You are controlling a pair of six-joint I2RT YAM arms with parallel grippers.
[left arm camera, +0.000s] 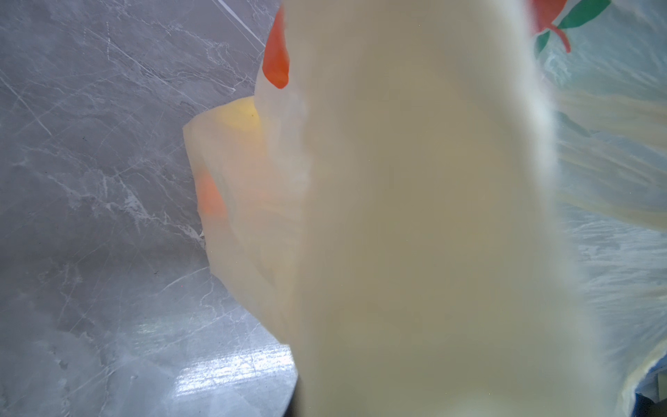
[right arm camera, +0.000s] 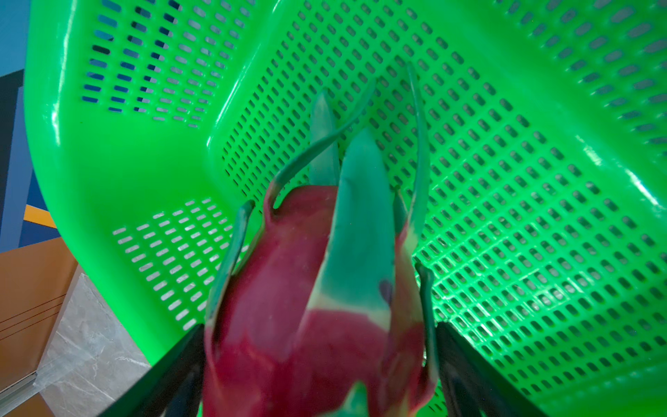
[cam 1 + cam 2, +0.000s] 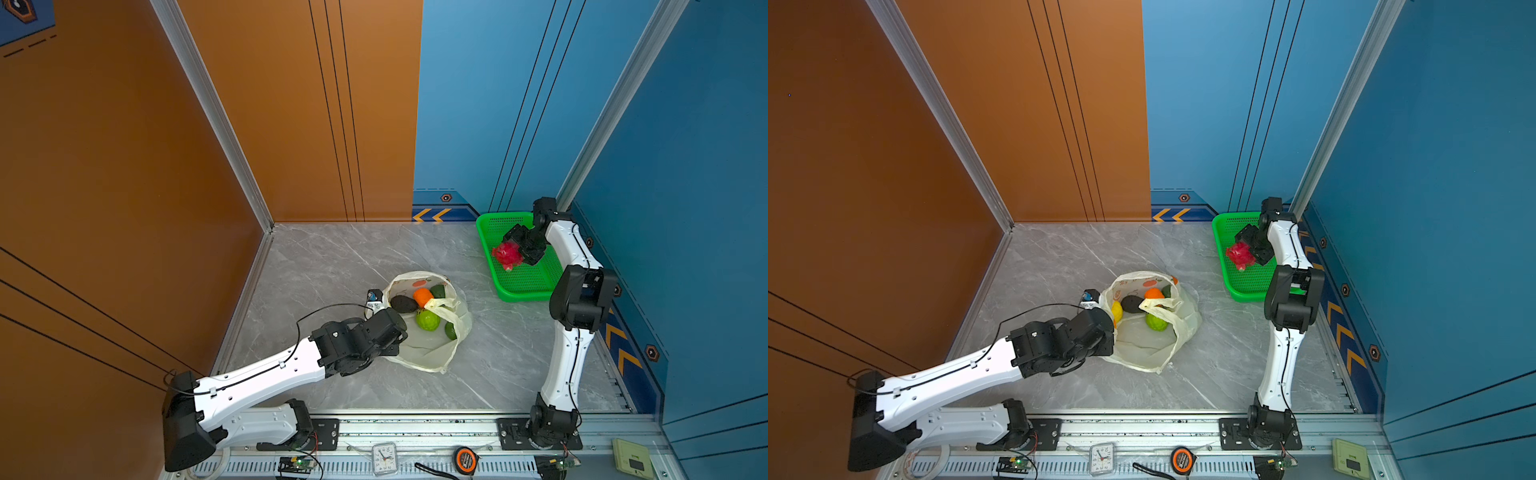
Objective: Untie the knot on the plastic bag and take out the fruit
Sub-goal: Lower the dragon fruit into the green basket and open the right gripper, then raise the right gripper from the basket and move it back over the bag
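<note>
The right hand point(image 3: 515, 249) is clamped on the pink-red dragon fruit point(image 3: 507, 254). The right wrist view shows its two dark fingers point(image 2: 173, 375) standing wide apart, one on each side of the dragon fruit point(image 2: 288, 307), whose green-tipped scales point down at the mesh. It holds the fruit above the floor of the green perforated basket point(image 3: 519, 293), which sits at the far right corner of the grey marble bench point(image 3: 332, 266). The left hand point(image 3: 386, 318) is closed at the near left rim of the plastic bag point(image 3: 424, 353). The cream film lies so close to its camera that the bag point(image 1: 415, 216) fills most of the left wrist view, and the pictures do not show whether the film is pinched. The bag lies in the middle of the bench, well apart from the basket, with its mouth standing open. A bunched loop handle point(image 3: 441, 305) is draped across the opening. Inside lie a dark avocado point(image 3: 404, 304), an orange point(image 3: 423, 297), a bright green round fruit point(image 3: 428, 321) and a darker green one point(image 3: 451, 330). A top view also shows a yellow fruit point(image 3: 1117, 311) against the bag's left wall, just beside the left hand.
</note>
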